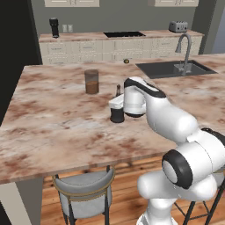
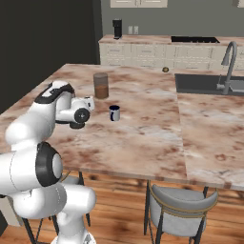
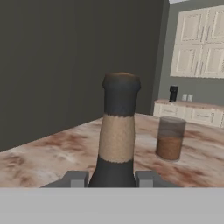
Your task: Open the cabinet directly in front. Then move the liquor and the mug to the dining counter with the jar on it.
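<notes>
The liquor is a near-black bottle with a brownish neck. It is held upright above the marble dining counter, its base clear of the surface. My gripper is shut on it from the side, and in the hand view the neck rises between the two fingertips of the gripper. The jar, clear glass with brown contents, stands just beyond the bottle, also seen as the jar. The small grey mug sits on the dining counter, right of the gripper and below the jar.
A sink with a tall faucet is set into the counter's far right. Behind it runs a back counter with a cooktop, toaster and dark grinder. Cream wall cabinet doors hang shut. Stools stand below the near edge.
</notes>
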